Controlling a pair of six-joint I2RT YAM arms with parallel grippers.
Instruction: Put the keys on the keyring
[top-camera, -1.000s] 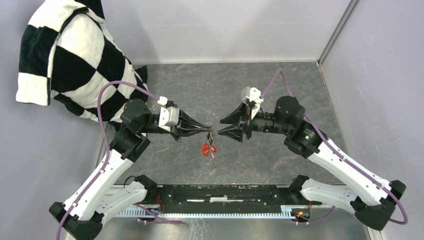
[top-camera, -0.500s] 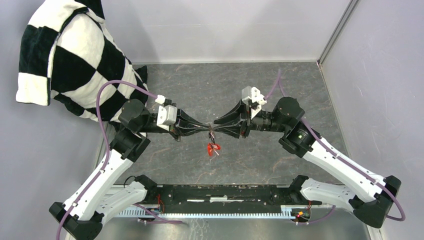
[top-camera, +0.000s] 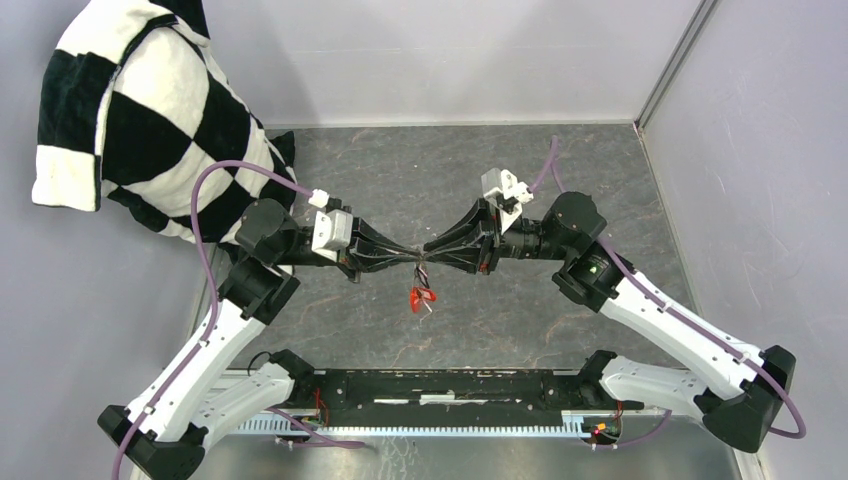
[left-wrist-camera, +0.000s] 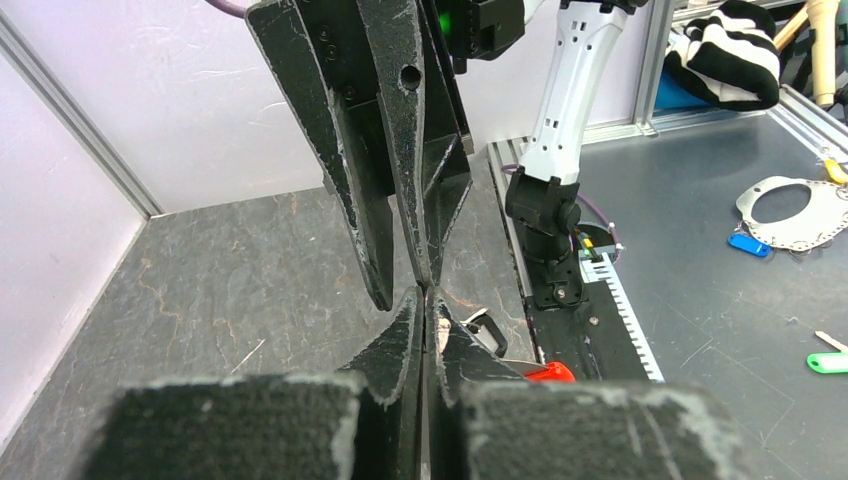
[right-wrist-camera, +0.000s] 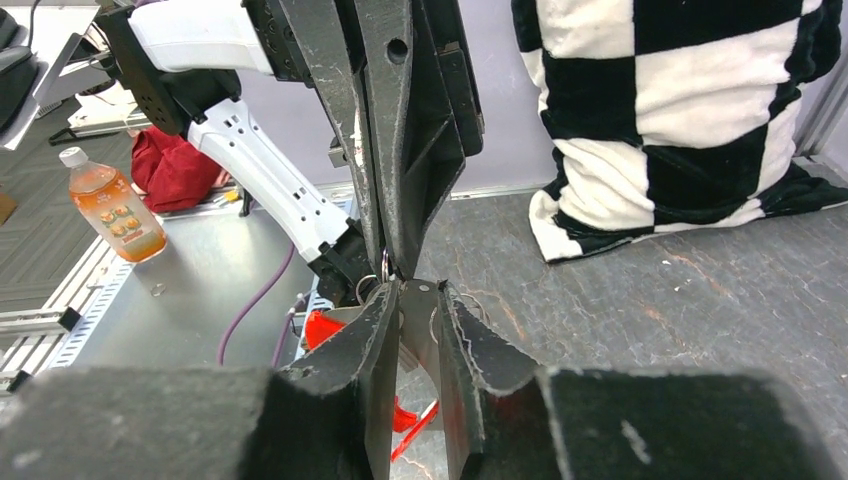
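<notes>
L gripper (left-wrist-camera: 426, 300) is clamped shut on keyring (right-wrist-camera: 385, 266), red fob (top-camera: 423, 298) hung below. R gripper (right-wrist-camera: 418, 292) is set tip-to-tip w/ it, jaws narrowly apart; any hold can't be told.

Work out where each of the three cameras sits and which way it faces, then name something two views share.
Top external: above and behind, looking down on the table; left arm and right arm show whole, left tool and right tool tip to tip above the dangling red keyring.
Left wrist: on the left arm, facing the right arm; own tool at bottom.
Right wrist: on the right arm, facing the left arm and checkered cushion; own tool at bottom.
Shared: both wrist views show both tools and the keyring.
</notes>
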